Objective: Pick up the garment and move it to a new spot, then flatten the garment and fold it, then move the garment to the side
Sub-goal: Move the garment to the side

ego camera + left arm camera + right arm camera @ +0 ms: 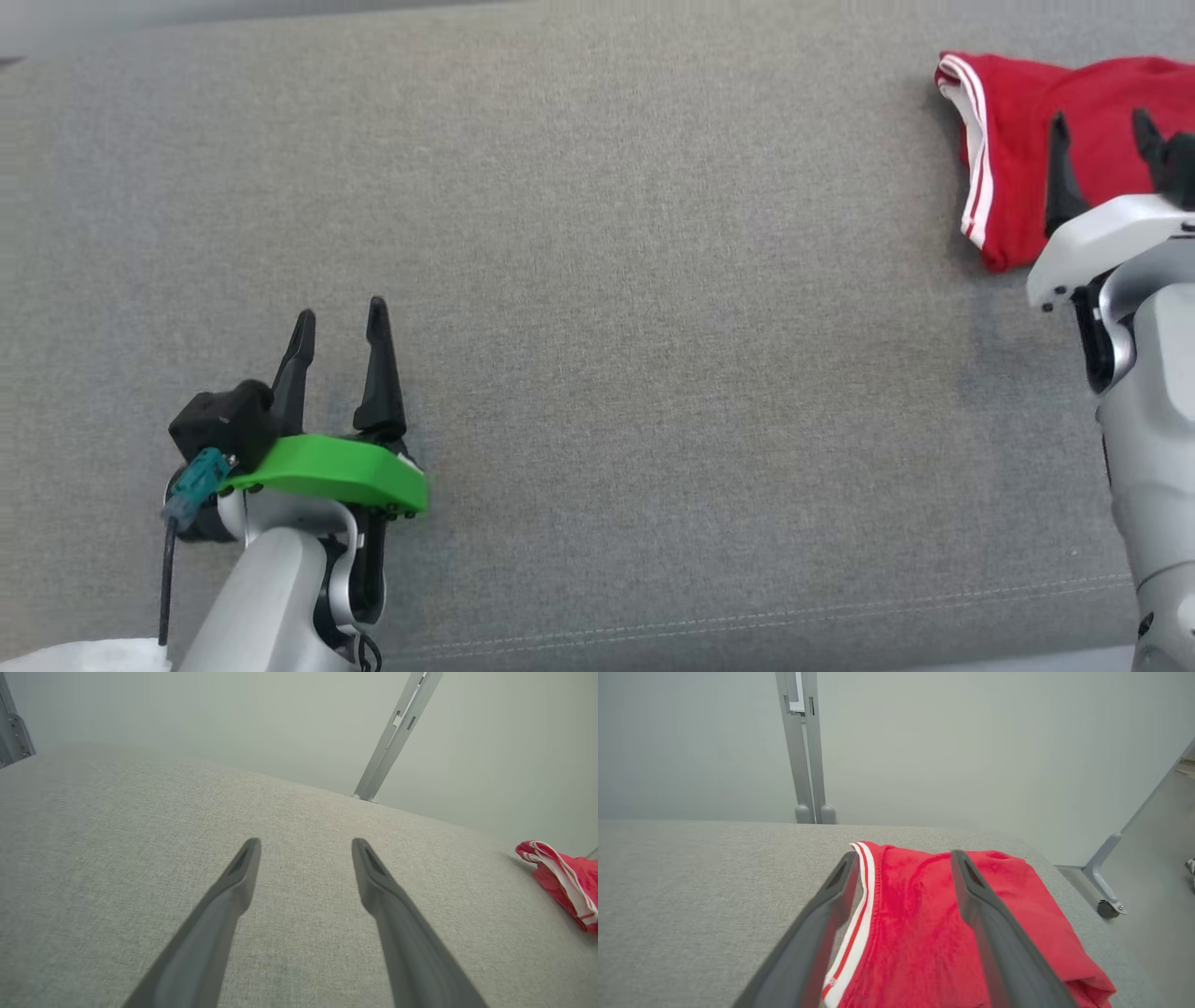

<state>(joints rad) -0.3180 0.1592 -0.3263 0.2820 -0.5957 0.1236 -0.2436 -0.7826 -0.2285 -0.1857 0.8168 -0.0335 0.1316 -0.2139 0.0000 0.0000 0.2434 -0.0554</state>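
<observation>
Two pincers spread wide, neither pinching anything. Left gripper [341, 311] at 7 o'clock above grey cushion [653, 327]. Red garment [1013, 121] at 2 o'clock on cushion, right gripper [1100, 116] above it.

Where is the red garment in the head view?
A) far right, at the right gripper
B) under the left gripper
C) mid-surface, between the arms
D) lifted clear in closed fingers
A: the red garment lies on the grey surface at the far right, the right gripper open over it.
</observation>
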